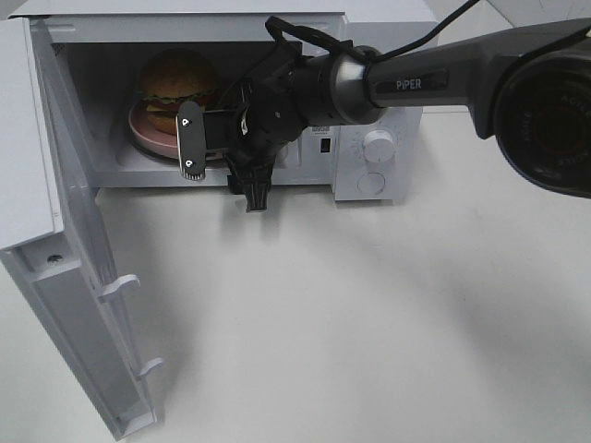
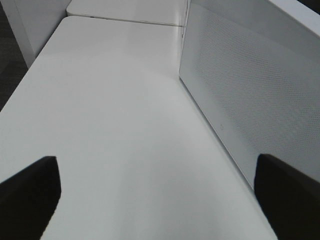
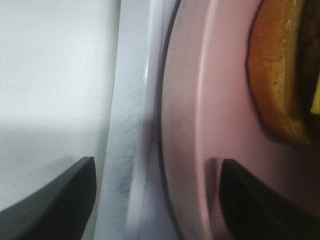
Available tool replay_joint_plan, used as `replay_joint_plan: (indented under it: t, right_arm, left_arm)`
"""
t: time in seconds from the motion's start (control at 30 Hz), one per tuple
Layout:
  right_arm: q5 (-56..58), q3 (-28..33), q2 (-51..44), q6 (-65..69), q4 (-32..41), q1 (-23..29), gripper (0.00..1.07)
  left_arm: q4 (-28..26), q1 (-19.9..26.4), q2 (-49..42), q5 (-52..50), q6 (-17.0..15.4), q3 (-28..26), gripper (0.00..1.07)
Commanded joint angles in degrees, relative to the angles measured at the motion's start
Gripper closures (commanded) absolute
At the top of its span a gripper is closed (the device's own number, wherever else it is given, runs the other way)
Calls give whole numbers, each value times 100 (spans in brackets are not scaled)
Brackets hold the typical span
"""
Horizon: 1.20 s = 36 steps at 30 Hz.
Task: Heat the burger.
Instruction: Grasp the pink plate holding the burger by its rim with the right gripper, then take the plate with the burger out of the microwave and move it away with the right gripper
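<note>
Status: the round burger with glossy golden-brown bun, lettuce and cheese sits on a pink round plate, and both are already inside the white microwave oven, just ahead of the right claw. The loading step looks essentially done.

Right claw: reaches in through the oven opening and sits at the plate's near rim. The right wrist view shows its two dark fingers set apart, with the pink plate edge and the white oven sill running between them. One finger lies over the plate surface, the other on the desk side of the sill. The gap is moderate and visibly not shut. Whether the pads touch the plate rim cannot be told from these frames, so grip or release is undecided.

Left claw: spread wide, holding nothing. Ahead of it is bare white desk, and to one side is the perforated inner panel of the open white microwave door. It is well apart from the burger.

Left to do, judged from layout:
- right claw has to clear the cavity
- door is swung fully open and needs closing; the left claw is the nearer one
- the two white round dials beside the cavity look untouched, so the heat cycle is not yet started

Risk: pulling the right claw out could drag the plate over the sill.
</note>
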Motion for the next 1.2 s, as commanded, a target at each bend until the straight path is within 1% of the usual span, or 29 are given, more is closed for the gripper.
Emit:
replay_joint_plan:
  t: [0.03, 0.07, 0.1, 0.13, 0.17, 0.2, 0.23, 0.27, 0.5, 0.83, 0.9, 0.97, 1.0, 1.03, 1.07, 1.1, 1.17, 1.2]
  right_arm:
    - [40, -57, -17, 63, 57, -6, 52]
    - [52, -57, -17, 52, 52, -6, 63]
    - [57, -57, -17, 6, 34, 0, 78]
    - [57, -57, -17, 6, 34, 0, 78]
    - [63, -57, -17, -29, 34, 11, 86]
    - [149, -57, -40, -149, 40, 11, 99]
    - [149, -57, -40, -149, 40, 11, 99]
    - [252, -57, -80, -315, 40, 34, 107]
    - [539, -57, -166, -699, 138, 143, 107]
    - [877, 6, -315, -1054, 80, 298, 107]
    - [865, 97, -390, -1175, 34, 338, 107]
    - [670, 367, -579, -1295, 29, 344, 107]
    - [670, 367, -579, -1295, 29, 344, 107]
    - [493, 567, -705, -1318, 23, 344, 107]
    - [493, 567, -705, -1318, 23, 344, 107]
    - [367, 745, -825, -1324, 17, 344, 107]
    - [309, 837, -900, -1329, 6, 344, 107]
    - [212, 980, -1020, -1346, -86, 344, 107]
  left_arm:
    - [-11, 23, -23, -46, -17, 11, 9]
    - [-11, 23, -23, -46, -17, 11, 9]
    - [-11, 23, -23, -46, -17, 11, 9]
    - [-11, 23, -23, -46, -17, 11, 9]
    - [-11, 23, -23, -46, -17, 11, 9]
    - [-11, 23, -23, -46, -17, 11, 9]
    - [-11, 23, -23, -46, -17, 11, 9]
    - [-11, 23, -23, -46, -17, 11, 9]
    - [-11, 23, -23, -46, -17, 11, 9]
    - [-11, 23, -23, -46, -17, 11, 9]
    - [-11, 23, -23, -46, -17, 11, 9]
    - [-11, 23, -23, -46, -17, 11, 9]
    - [-11, 23, -23, -46, -17, 11, 9]
    - [-11, 23, -23, -46, -17, 11, 9]
    - [-11, 23, -23, -46, -17, 11, 9]
    - [-11, 23, -23, -46, -17, 11, 9]
    - [-11, 23, -23, -46, -17, 11, 9]
    - [-11, 23, -23, -46, -17, 11, 9]
